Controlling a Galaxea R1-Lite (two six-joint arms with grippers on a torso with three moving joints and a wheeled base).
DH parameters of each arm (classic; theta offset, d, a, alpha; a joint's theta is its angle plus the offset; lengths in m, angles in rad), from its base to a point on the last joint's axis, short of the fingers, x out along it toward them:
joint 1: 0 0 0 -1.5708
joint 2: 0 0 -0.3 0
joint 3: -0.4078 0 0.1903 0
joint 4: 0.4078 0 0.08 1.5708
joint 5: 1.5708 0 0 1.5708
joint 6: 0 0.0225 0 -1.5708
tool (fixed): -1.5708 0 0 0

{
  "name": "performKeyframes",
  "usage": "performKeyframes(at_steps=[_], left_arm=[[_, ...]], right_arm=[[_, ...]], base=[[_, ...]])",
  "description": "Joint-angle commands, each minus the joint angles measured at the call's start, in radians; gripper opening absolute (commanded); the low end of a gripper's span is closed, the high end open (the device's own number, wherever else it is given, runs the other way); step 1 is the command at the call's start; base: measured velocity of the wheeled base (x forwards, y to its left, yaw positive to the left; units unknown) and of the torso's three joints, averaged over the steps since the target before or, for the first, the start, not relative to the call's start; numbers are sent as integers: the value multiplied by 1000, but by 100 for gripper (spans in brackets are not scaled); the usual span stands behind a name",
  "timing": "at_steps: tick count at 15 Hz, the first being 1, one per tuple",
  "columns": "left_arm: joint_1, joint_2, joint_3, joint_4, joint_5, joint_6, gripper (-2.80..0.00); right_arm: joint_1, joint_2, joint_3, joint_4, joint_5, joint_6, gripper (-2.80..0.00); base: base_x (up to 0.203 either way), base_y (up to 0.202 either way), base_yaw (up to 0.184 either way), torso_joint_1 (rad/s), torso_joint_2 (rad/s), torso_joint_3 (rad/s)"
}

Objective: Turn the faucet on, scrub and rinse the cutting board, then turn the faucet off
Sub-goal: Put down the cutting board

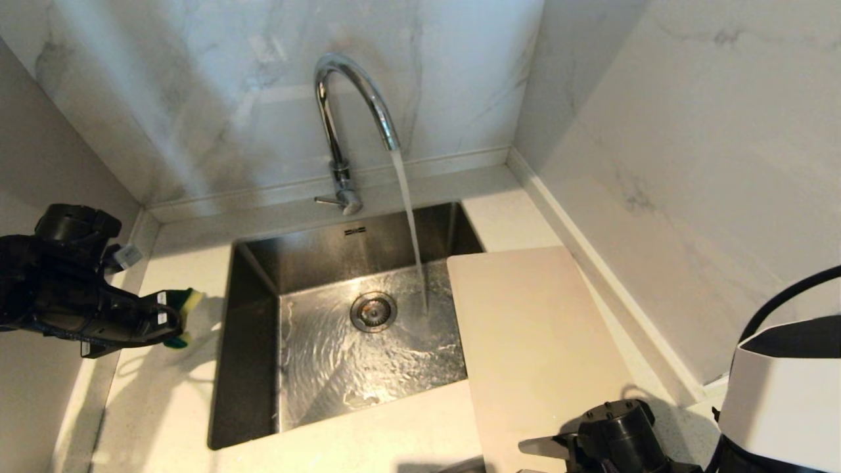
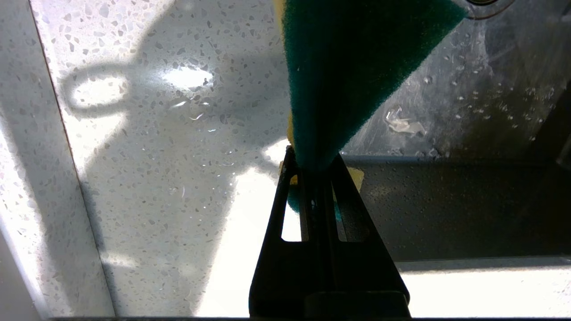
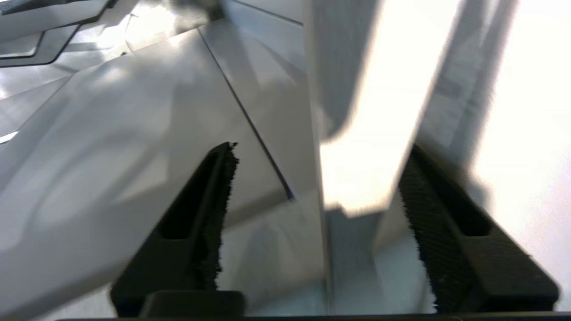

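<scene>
Water runs from the faucet (image 1: 348,125) into the steel sink (image 1: 250,341); the cutting board (image 1: 535,348) lies flat on the desk (image 1: 164,394) at the sink's right rim, its left edge overhanging the basin; the left tool (image 1: 176,320) hangs over the desk left of the sink, clamped on a green-and-yellow sponge (image 2: 352,71); the right tool (image 3: 312,178), at the board's near end, stands wide, holding nothing.
</scene>
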State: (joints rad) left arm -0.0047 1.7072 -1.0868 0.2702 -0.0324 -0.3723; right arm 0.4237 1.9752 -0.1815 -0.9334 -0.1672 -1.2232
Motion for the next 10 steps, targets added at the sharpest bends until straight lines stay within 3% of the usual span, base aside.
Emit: performKeyframes(at_steps=[1, 10], left_arm=[[0, -3, -1, 1, 0, -2, -280], [-9, -9, 1, 3, -3, -2, -280]], right_arm=[[11, -93, 22, -5, 0, -8, 0], [35, -266, 91, -5, 10, 4, 0]], base=[[0, 0, 0, 0, 0, 0], [0, 0, 0, 0, 0, 0]])
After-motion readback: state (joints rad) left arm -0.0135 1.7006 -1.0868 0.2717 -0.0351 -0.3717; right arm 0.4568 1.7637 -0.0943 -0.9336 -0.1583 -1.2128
